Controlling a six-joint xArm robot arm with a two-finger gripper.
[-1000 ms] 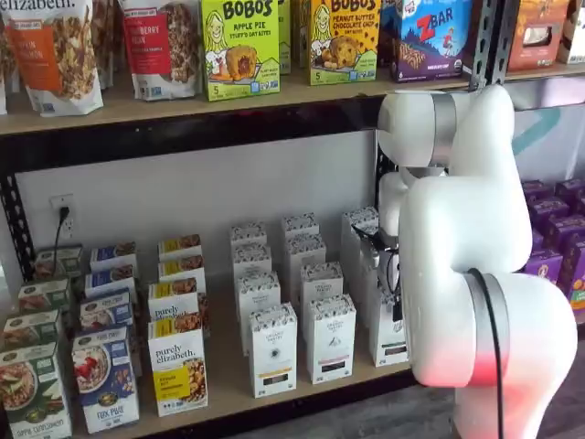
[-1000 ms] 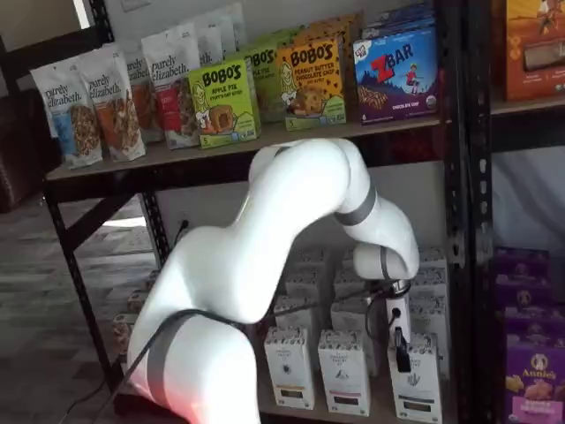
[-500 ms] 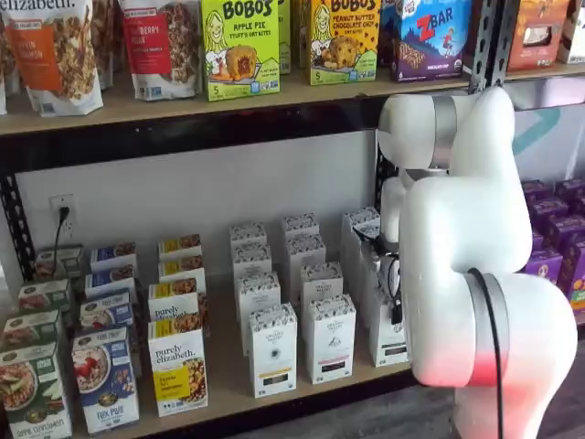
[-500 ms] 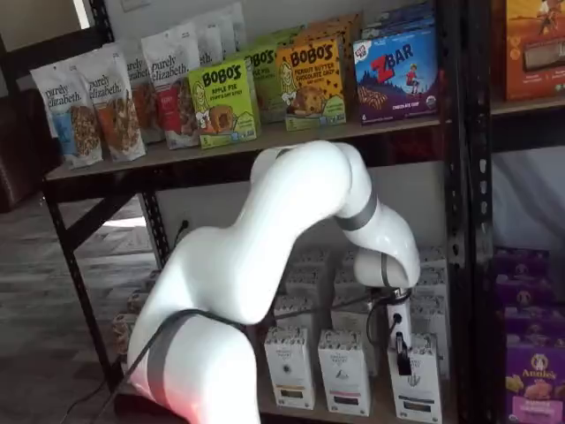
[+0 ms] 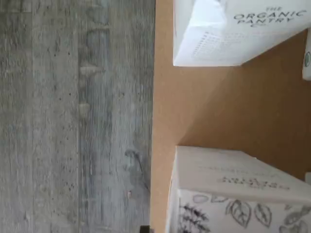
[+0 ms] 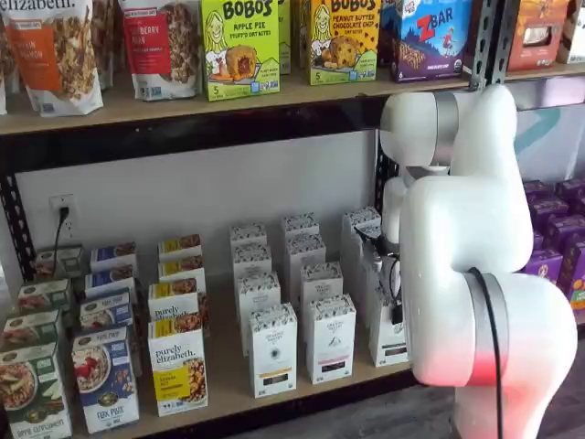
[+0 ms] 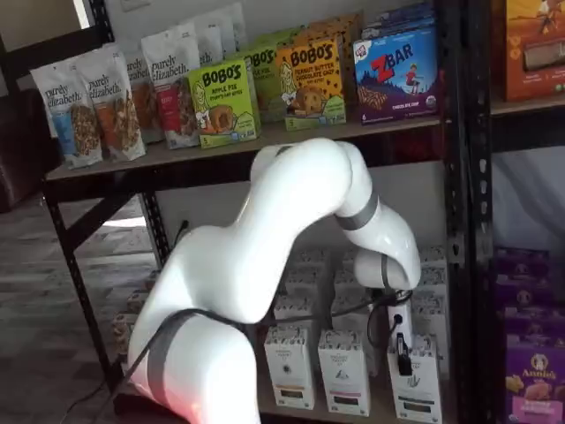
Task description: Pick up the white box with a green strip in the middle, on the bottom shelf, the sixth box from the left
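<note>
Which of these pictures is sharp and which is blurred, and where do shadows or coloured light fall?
Wrist view: turned sideways, the near carton soft, its print blurred; the shelf board has a diagonal shadow. Both shelf views: evenly lit and fairly sharp, with a reddish glow low on the arm, and the white box partly hidden behind the gripper.

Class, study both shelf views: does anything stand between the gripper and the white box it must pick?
Nothing visible does. In a shelf view the gripper hangs right at the top of the white box, front of its row; no carton lies between.
</note>
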